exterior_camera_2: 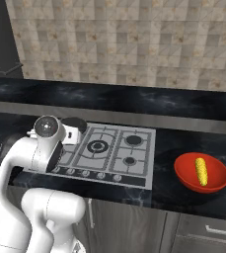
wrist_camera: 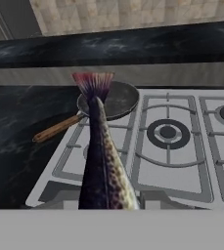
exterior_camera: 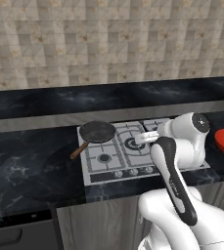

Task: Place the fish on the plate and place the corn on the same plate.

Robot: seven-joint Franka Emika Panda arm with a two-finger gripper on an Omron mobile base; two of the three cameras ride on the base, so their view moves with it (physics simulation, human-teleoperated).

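A: What sort of place is this?

B: A kitchen. A gas hob (exterior_camera_2: 107,150) with five burners and a row of knobs is set into a dark marble bench (exterior_camera: 25,166).

A: Anything else?

B: A black frying pan (exterior_camera: 97,132) with a wooden handle sits on the hob, beige tiles (exterior_camera_2: 134,44) cover the wall behind, and cupboard fronts (exterior_camera_2: 183,232) run under the bench.

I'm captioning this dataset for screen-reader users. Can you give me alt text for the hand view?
A dark fish with a reddish fanned tail rises from the bottom of the hand view, stretching away from the camera over a grey gas stove. Behind its tail a black frying pan with a wooden handle sits on the stove's far-left burner, with black marble counter alongside.
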